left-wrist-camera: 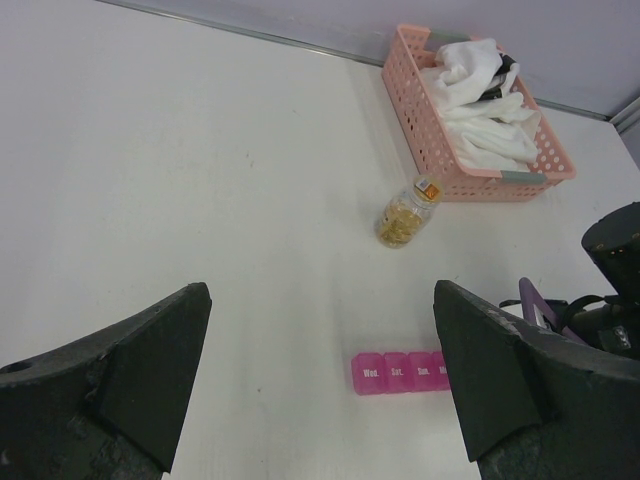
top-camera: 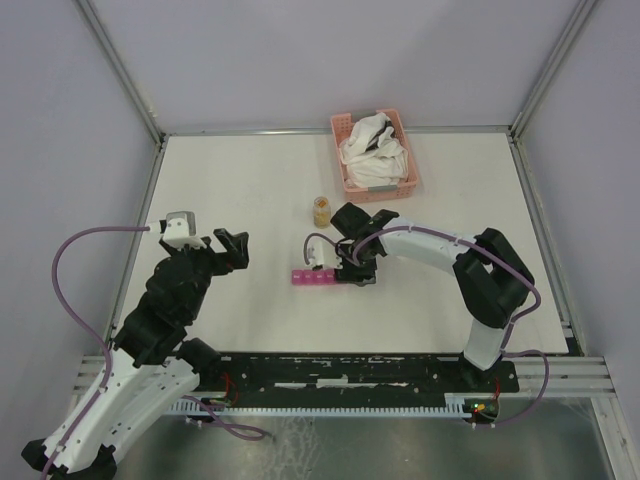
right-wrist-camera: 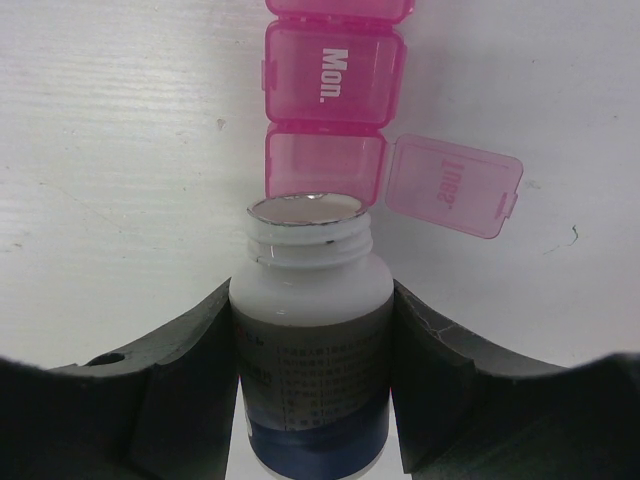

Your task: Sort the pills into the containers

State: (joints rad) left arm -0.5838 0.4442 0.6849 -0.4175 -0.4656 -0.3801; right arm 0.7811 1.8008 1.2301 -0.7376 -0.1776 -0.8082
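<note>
The magenta pill-box strip (top-camera: 314,278) lies mid-table; it also shows in the left wrist view (left-wrist-camera: 398,372) and the right wrist view (right-wrist-camera: 333,75). Its "Tues." lid (right-wrist-camera: 453,185) is flipped open and the open compartment (right-wrist-camera: 325,163) looks empty. My right gripper (top-camera: 350,264) is shut on an uncapped white pill bottle (right-wrist-camera: 310,330), whose mouth (right-wrist-camera: 308,210) points at that open compartment. No pills show in the bottle. My left gripper (top-camera: 230,250) is open and empty, left of the strip, which shows between its fingers (left-wrist-camera: 140,370).
A small amber jar of yellowish pills (top-camera: 321,210) stands behind the strip, also in the left wrist view (left-wrist-camera: 404,216). A pink lattice basket with white cloths (top-camera: 400,185) sits at the back right. Metal frame rails edge the table.
</note>
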